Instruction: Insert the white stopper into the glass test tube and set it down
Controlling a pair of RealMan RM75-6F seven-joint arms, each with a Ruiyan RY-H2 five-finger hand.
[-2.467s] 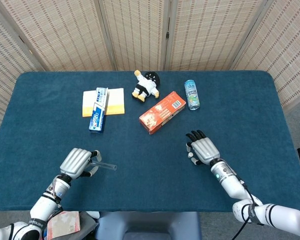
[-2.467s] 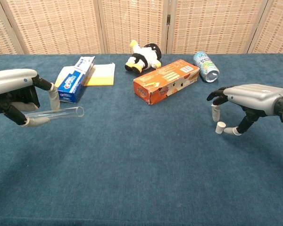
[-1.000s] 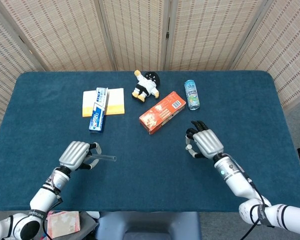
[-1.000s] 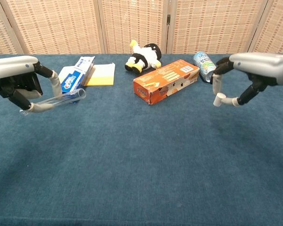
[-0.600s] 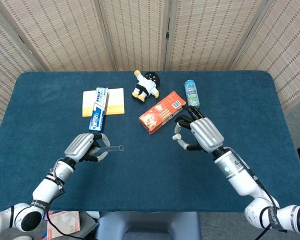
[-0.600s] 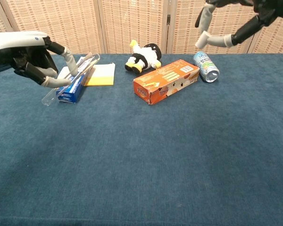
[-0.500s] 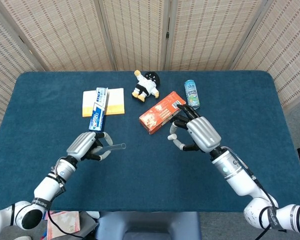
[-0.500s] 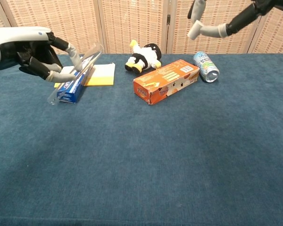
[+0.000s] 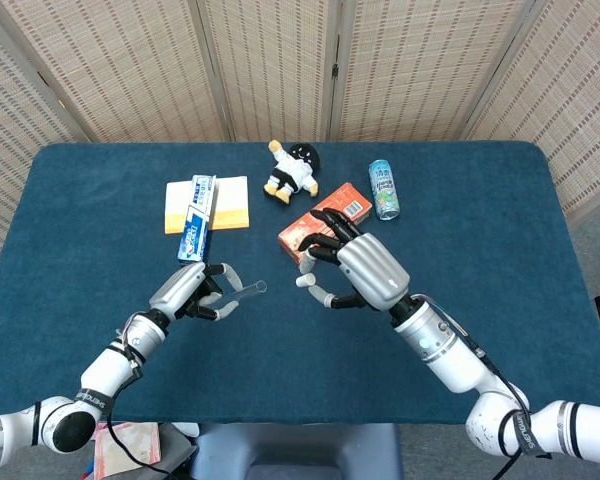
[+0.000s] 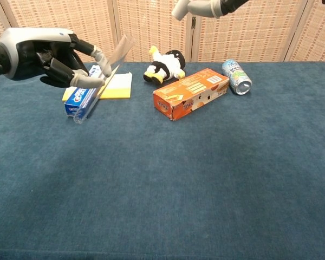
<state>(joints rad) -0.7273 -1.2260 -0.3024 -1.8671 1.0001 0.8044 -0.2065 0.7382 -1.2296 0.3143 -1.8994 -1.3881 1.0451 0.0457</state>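
Left robot hand (image 9: pixel 190 292): raised over the near left part of the table (image 9: pixel 500 240), fingers curled around the glass test tube (image 9: pixel 242 293); in the chest view this robot hand (image 10: pixel 49 57) shows at upper left.
Glass test tube: held off the table in the left robot hand, tilted, open end pointing up and to the right toward the other hand; in the chest view its length (image 10: pixel 100 81) runs slanted in front of the toothpaste box and notepad.
Right robot hand (image 9: pixel 355 270): lifted above the table middle, just right of the tube's open end, pinching the white stopper (image 9: pixel 305 281) between thumb and a finger, other fingers spread; only its fingertips (image 10: pixel 206 7) show at the chest view's top edge.
White stopper: in the air at the right hand's fingertips, near the tube's mouth but apart from it; in the chest view (image 10: pixel 180 10) it is at the top, above the toy.
Toothpaste box (image 9: pixel 196 232): lying on the far left, partly across a yellow notepad (image 9: pixel 232 203).
Plush toy (image 9: pixel 293 172): lying at the far middle.
Orange carton (image 10: pixel 190 92): lying flat right of centre, partly hidden by the right hand in the head view.
Drink can (image 9: pixel 384 189): on its side, far right of the carton.
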